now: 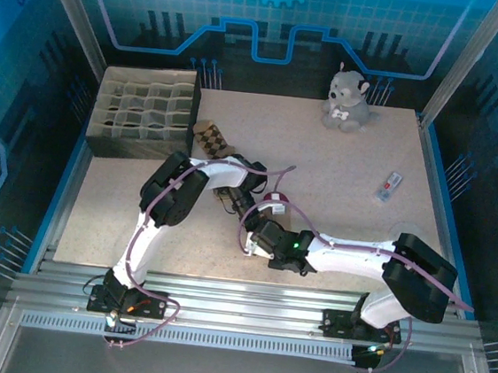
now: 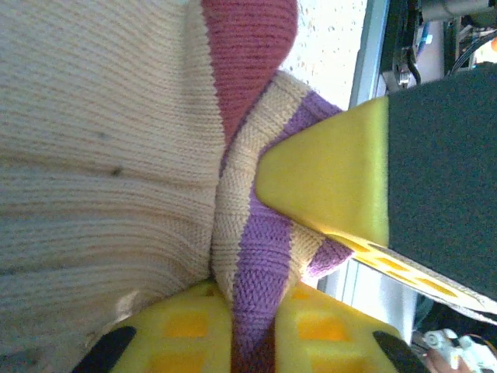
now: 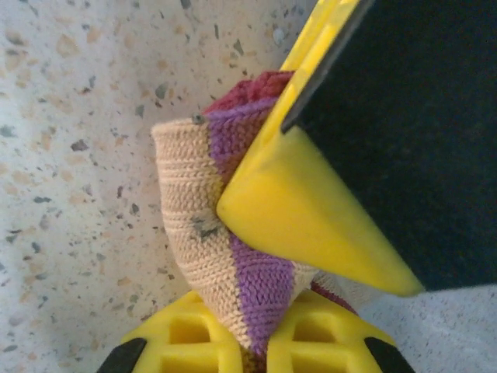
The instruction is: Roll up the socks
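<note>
Where the striped sock (image 1: 276, 199) sits: middle of the bench (image 1: 341, 161), bunched between the two arms and gathered into folds rather than lying flat.
Left gripper (image 2: 256, 249): pinching a purple-striped fold of that sock, with the beige body and red toe spreading beside it; probably anchoring the fabric.
Right gripper (image 3: 237, 268): pressed together on another fold of the same sock, which stands up off the speckled surface; probably the end to be turned over.
Why two holds: one side steadies while the other winds, which should keep the roll tight.
Argyle sock (image 1: 212, 135): flat beside the compartment box (image 1: 145, 113), well apart from both grippers.
Step judged: early in rolling the first sock.
</note>
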